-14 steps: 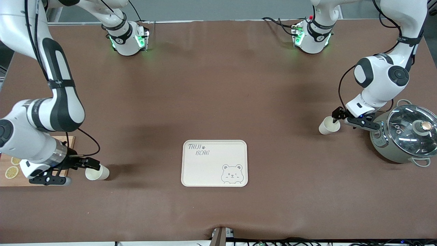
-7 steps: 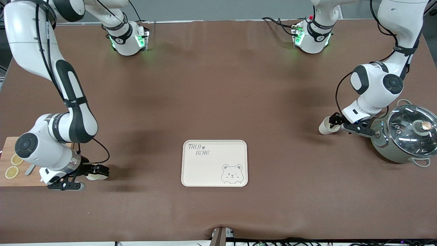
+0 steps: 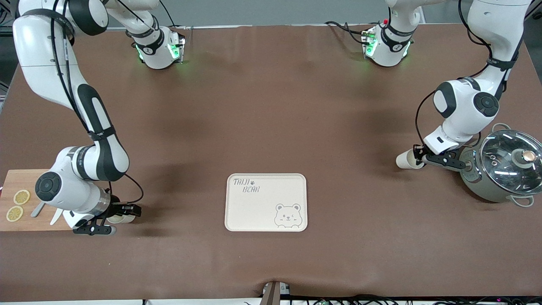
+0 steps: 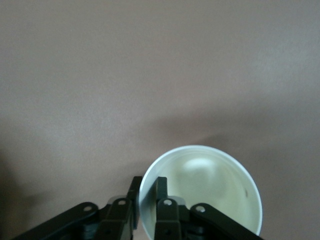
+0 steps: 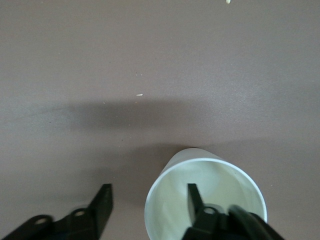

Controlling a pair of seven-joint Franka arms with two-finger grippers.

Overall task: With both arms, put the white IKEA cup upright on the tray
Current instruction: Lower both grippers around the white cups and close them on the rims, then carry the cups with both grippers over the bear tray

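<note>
A white cup (image 3: 404, 160) lies on its side on the brown table at the left arm's end. My left gripper (image 3: 417, 154) is shut on its rim: in the left wrist view the gripper (image 4: 147, 182) has one finger inside the cup (image 4: 210, 185) and one outside. A second white cup (image 3: 114, 219) lies at the right arm's end, partly hidden under my right gripper (image 3: 128, 209). In the right wrist view that gripper (image 5: 149, 192) is open, one finger inside the cup's mouth (image 5: 225, 185), the other well outside. The cream bear tray (image 3: 262, 207) lies between them, bare.
A steel pot with a glass lid (image 3: 504, 169) stands right beside the left gripper, at the table's left-arm end. A wooden cutting board (image 3: 25, 186) with lemon slices lies by the right arm's wrist.
The right arm has swung in, its gripper now over the cup's mouth and hiding most of it. The left gripper has closed in on its cup's rim.
</note>
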